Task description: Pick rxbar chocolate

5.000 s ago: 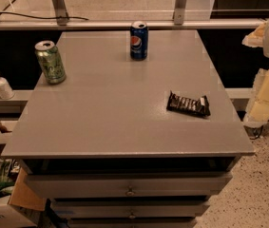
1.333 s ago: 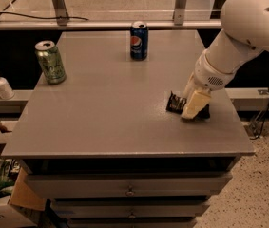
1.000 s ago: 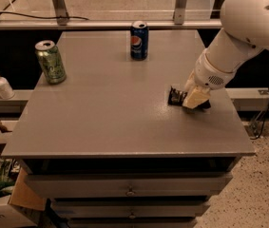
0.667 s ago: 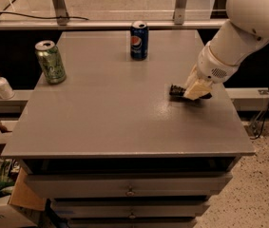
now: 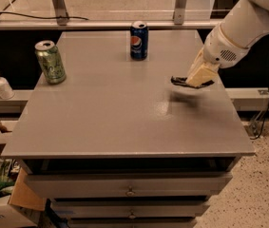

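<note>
The rxbar chocolate (image 5: 178,81), a flat black-wrapped bar, hangs in my gripper (image 5: 196,80) a little above the grey table (image 5: 110,113), over its right side. Its shadow lies on the tabletop just below. The pale fingers (image 5: 202,73) are shut on the bar's middle and hide it; both ends show. The white arm reaches in from the upper right.
A blue Pepsi can (image 5: 139,40) stands at the back middle of the table. A green can (image 5: 50,61) stands at the back left. A white pump bottle (image 5: 0,84) sits on a ledge to the left. Cardboard boxes (image 5: 1,198) lie on the floor at lower left.
The gripper came in from the right, closed on the bar where it lay on the table, and has lifted it up off the surface.
</note>
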`<state>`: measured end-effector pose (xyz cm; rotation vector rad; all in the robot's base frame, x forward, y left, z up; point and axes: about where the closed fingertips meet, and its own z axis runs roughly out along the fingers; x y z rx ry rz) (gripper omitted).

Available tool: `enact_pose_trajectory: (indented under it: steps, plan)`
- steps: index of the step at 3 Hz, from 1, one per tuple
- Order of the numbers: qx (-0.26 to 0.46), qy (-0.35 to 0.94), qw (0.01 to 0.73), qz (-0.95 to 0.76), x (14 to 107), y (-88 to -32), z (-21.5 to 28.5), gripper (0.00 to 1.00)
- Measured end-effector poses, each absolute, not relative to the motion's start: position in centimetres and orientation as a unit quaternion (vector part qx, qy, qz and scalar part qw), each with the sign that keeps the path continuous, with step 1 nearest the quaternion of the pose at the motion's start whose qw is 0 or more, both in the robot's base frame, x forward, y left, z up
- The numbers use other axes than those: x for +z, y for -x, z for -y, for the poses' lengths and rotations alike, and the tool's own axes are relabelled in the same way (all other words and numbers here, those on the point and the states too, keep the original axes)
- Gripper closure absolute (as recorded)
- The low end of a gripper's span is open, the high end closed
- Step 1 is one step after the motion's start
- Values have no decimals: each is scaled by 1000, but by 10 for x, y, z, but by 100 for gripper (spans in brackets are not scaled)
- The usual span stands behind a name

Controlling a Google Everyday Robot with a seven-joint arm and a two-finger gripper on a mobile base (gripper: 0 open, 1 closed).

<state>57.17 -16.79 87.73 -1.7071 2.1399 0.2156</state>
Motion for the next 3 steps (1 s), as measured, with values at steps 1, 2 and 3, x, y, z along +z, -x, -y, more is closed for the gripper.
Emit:
enact_pose_trajectory:
  steps: [1, 2, 3]
  plan:
    - [97, 604, 217, -761, 900, -574, 166, 100]
    - [134, 598, 242, -752, 928, -571, 160, 100]
    - [134, 598, 242, -752, 928, -571, 160, 100]
